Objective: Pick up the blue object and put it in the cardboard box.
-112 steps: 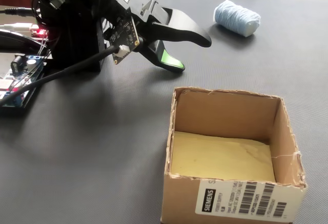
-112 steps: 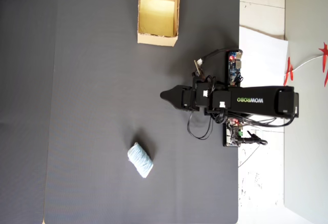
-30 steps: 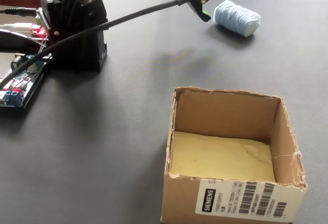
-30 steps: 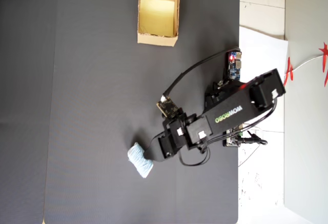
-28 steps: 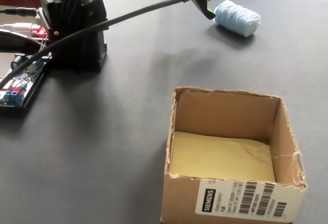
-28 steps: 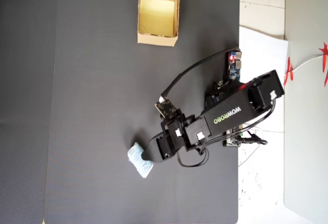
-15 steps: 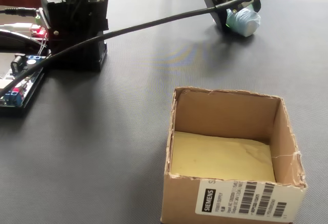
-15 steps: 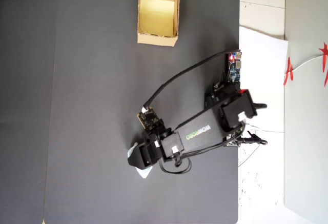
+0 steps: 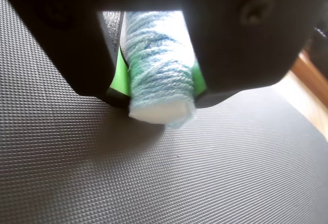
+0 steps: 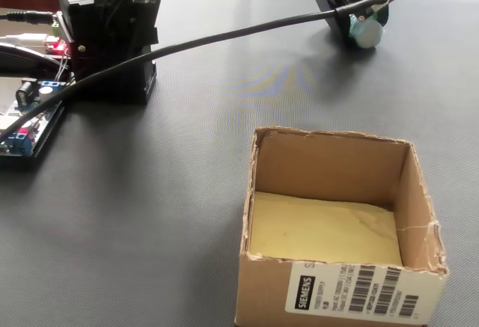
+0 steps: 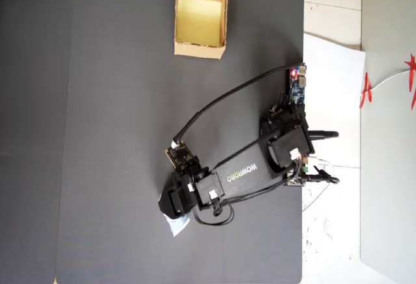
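yarn-like blue object (image 9: pixel 160 70), one only, sits clamped between the two green-padded jaws of the gripper (image 9: pixel 160 88) in the wrist view, its pale end poking out below the jaw tips. the ribbed wrap runs across the bundle; the jaws press on both its sides. whether it is lifted clear of the dark mat (image 9: pixel 164 178) or touching it is hard to judge from this view: a shadow lies just under the end, so probably a small gap, but not certain.

in the fixed view the same bundle (image 10: pixel 367 34) shows at the far right, held under the gripper head with a black cable (image 10: pixel 224 37) trailing off to the left toward the arm base (image 10: pixel 112 35). in the overhead view its pale end (image 11: pixel 176 225) peeks out at the near edge of the gripper, low on the mat and well apart from the cardboard box (image 11: pixel 199 51), which stands at the far edge of the mat.

box: one, open at the top, yellowish floor bare, nothing inside in either view that shows it. a barcode label (image 10: pixel 358 289) is on its near wall in the fixed view.

progress, as judged: the grasp looks made; lift, carry across most of the mat and release over the box are all left. roughly the first third done.

count: one blue object, one box, one arm, one circuit board (image 11: pixel 298 84) beside the base.
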